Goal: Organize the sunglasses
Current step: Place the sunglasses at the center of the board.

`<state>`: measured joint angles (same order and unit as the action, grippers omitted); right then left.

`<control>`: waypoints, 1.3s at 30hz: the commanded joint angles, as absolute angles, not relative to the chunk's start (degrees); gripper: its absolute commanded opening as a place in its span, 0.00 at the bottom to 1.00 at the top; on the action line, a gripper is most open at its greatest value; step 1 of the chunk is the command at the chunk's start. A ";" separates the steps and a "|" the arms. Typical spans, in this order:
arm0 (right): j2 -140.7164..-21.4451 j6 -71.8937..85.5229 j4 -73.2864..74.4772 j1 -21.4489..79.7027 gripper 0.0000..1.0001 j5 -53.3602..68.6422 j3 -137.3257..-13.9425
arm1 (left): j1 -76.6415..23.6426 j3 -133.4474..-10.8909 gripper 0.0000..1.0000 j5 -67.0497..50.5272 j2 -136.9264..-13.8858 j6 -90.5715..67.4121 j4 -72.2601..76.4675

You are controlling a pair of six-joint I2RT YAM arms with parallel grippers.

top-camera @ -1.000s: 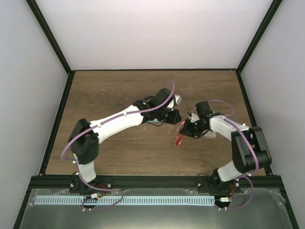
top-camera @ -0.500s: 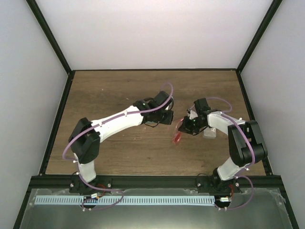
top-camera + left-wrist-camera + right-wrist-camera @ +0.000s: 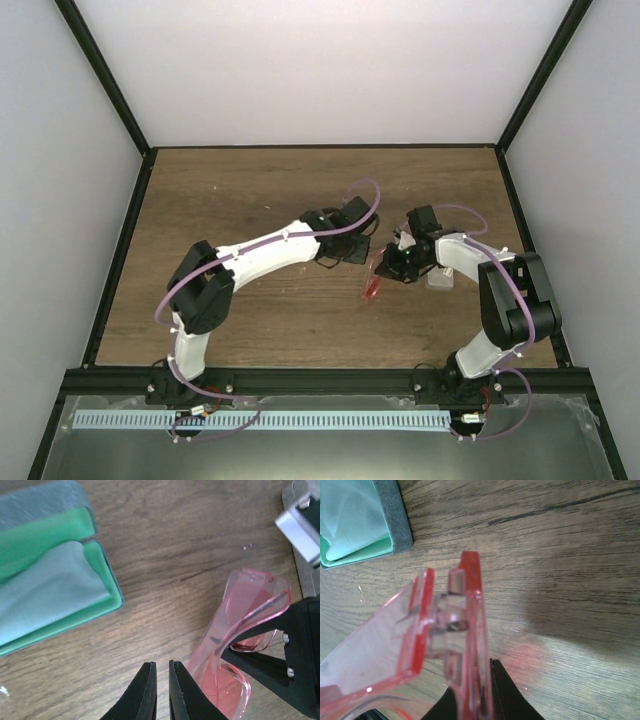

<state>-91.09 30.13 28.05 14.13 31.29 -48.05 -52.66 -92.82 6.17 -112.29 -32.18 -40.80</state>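
Right wrist view: the right gripper (image 3: 472,699) has its jaws clamped on 1 thin edge of the sunglasses (image 3: 462,625), over the table (image 3: 570,555). The left gripper (image 3: 162,666), jaws together and empty, hangs just beside; a nudge could twist them loose. Beyond lies the open case (image 3: 102,587).

**Narrow lane at centre, wide wood beyond**

The left gripper (image 3: 161,682), jaws nearly together, hangs over a strip of bare table (image 3: 160,605) between the green-lined case (image 3: 50,580) and the sunglasses (image 3: 235,625) pinched by the right gripper (image 3: 476,700). Both grippers crowd the middle; the far half lies free.
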 commanded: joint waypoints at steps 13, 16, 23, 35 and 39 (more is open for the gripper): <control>-88.59 31.74 28.47 14.58 0.03 33.24 -50.32 | -58.21 -92.24 0.09 -0.77 -118.74 -31.04 -35.84; -88.44 32.09 27.73 14.55 0.04 34.35 -49.77 | -58.29 -91.11 0.09 -2.75 -118.57 -31.37 -33.78; -88.62 34.29 25.42 14.51 0.03 38.30 -48.96 | -58.33 -89.65 0.09 -5.44 -118.27 -32.31 -31.37; -93.45 29.69 22.01 14.56 0.05 42.71 -48.82 | -57.84 -89.68 0.08 -2.80 -117.23 -32.52 -33.21; -96.56 24.76 18.13 14.57 0.05 46.71 -48.17 | -56.11 -84.85 0.09 -1.07 -112.27 -33.65 -33.21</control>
